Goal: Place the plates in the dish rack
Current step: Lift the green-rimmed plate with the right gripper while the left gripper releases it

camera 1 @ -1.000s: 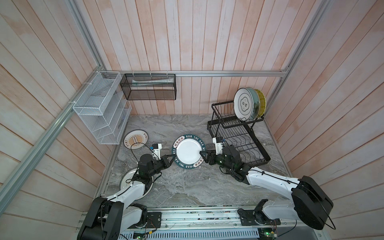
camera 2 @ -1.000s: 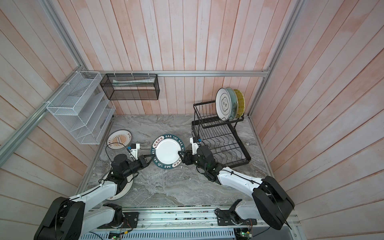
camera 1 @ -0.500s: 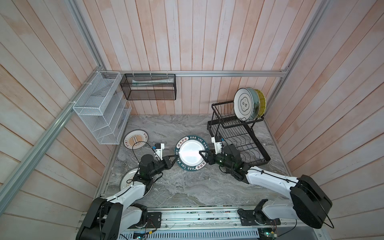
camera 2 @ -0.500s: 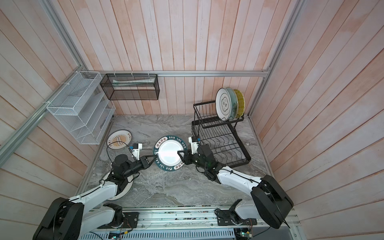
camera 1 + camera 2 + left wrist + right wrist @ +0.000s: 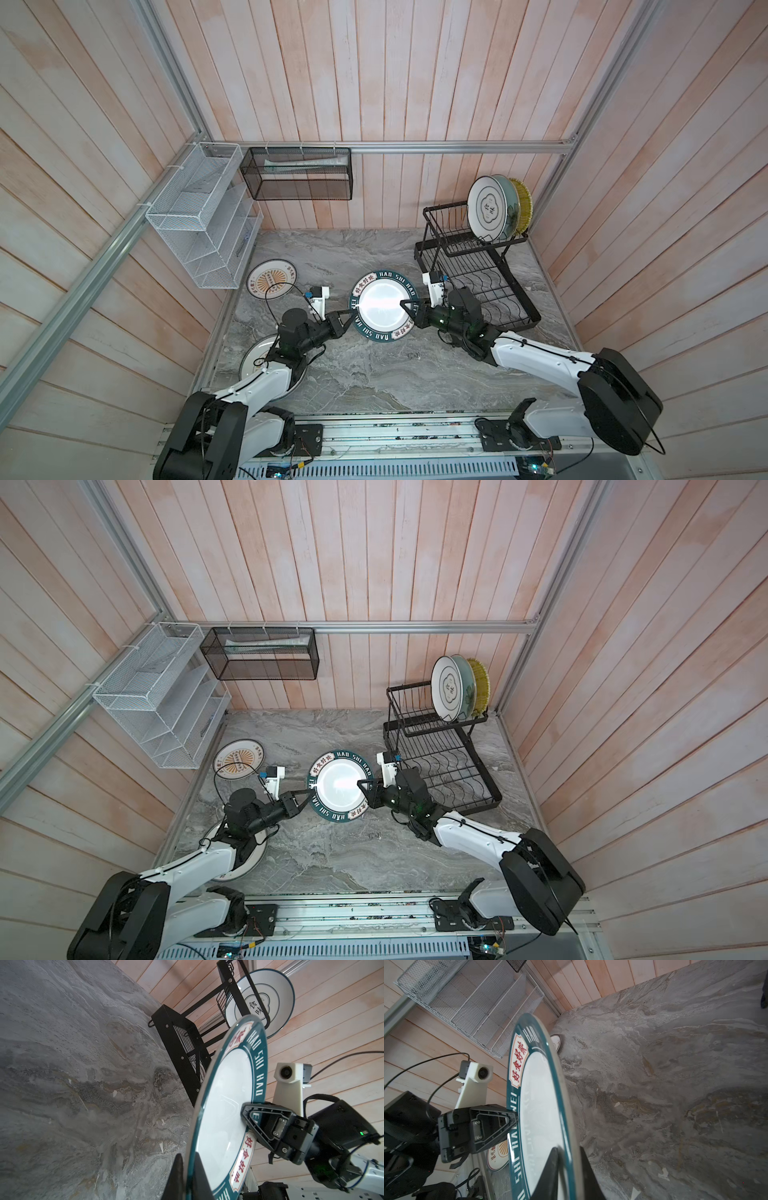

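Plate with the lettered teal rim (image 5: pixel 382 305) hangs clear of the marble table (image 5: pixel 374 382), just beside the dish rack (image 5: pixel 478 270), pinched at opposite edges. My left gripper (image 5: pixel 348 319) is clamped tight on its left rim. My right gripper (image 5: pixel 406 306) straddles the right rim, both fingers (image 5: pixel 548 1178) seemingly pressed onto it, though I can't swear from the wrist view that the pads are fully seated.

That is the risk: if my left lets go while the right grip is only partial, this glossy plate pivots and drops onto the stone. If my arms pull unevenly, it may twist out. On the way in, its edge could strike the rack's front wire or knock the three plates (image 5: pixel 494 208) standing in the upper basket.
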